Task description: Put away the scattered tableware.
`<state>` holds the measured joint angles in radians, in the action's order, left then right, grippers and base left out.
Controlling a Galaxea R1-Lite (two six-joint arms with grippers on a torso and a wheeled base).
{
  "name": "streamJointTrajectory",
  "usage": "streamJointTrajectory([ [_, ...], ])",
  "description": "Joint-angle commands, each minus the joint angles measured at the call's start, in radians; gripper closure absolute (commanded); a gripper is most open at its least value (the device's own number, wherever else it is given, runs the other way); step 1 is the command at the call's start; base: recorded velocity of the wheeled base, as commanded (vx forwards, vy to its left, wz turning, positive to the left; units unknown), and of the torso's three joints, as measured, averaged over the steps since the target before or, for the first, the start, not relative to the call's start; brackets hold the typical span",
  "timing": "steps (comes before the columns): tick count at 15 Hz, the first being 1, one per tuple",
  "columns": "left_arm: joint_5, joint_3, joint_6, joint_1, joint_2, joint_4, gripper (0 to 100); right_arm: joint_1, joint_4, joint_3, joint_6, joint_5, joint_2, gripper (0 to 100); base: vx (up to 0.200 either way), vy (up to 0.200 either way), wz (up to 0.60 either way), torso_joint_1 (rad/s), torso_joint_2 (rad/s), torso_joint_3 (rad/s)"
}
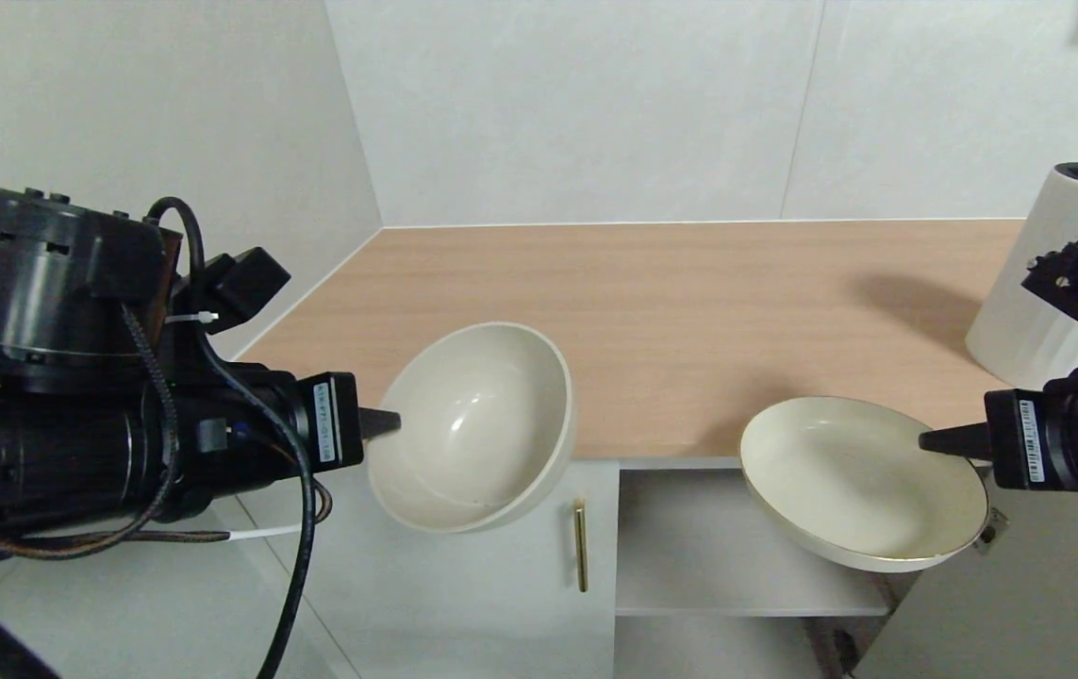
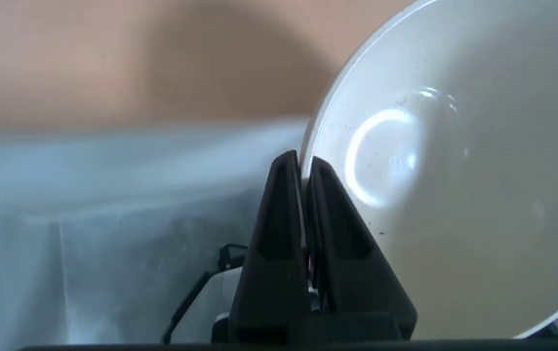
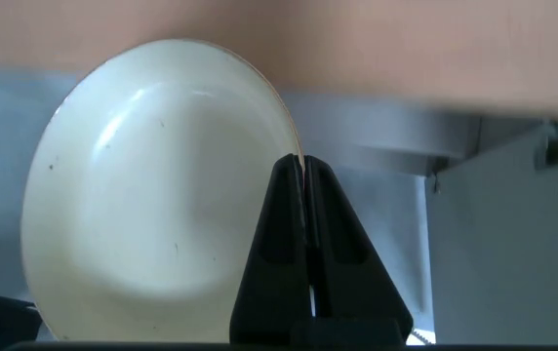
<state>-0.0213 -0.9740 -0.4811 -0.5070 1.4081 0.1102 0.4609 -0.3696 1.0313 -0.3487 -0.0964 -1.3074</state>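
Bowl (image 1: 482, 424): clamped by its rim in the closed left pincer (image 1: 388, 422), held off the near edge of the counter (image 1: 671, 311). Plate (image 1: 859, 481): gripped likewise by the right pincer (image 1: 930, 440), apparently before the open cabinet (image 1: 708, 547).

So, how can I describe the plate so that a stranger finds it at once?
Start at the wooden counter and go to its front edge, above the open cabinet. There the right gripper pinches the plate by its rim. Unlike the deep bowl in the left gripper, it is shallow with a thin gold edge.
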Motion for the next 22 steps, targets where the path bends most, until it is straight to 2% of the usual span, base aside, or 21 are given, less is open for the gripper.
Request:
streamJointTrajectory([
  [1, 0.000, -0.003, -0.001, -0.001, 0.006, 0.000, 100, 0.001, 0.000, 0.000, 0.001, 0.000, 0.000, 100, -0.200, 0.000, 0.00, 0.002, 0.00, -0.007],
  [4, -0.002, -0.003, 0.001, -0.001, 0.006, 0.000, 100, -0.001, 0.000, 0.001, 0.001, 0.000, 0.002, 100, -0.200, 0.000, 0.00, -0.007, 0.00, 0.006],
  [8, -0.002, -0.005, 0.002, -0.001, 0.008, -0.001, 100, -0.001, 0.000, 0.000, 0.001, 0.000, -0.006, 100, 0.000, 0.000, 0.00, 0.000, 0.00, 0.000],
  [10, -0.003, -0.005, 0.015, -0.001, 0.019, -0.001, 100, -0.001, 0.000, 0.000, 0.001, -0.002, -0.016, 100, 0.000, 0.000, 0.00, 0.000, 0.00, 0.000],
  [22, -0.005, -0.008, 0.016, -0.001, 0.035, -0.001, 100, -0.002, 0.000, 0.000, 0.002, -0.002, -0.029, 100, 0.000, 0.000, 0.00, -0.010, 0.03, 0.018],
])
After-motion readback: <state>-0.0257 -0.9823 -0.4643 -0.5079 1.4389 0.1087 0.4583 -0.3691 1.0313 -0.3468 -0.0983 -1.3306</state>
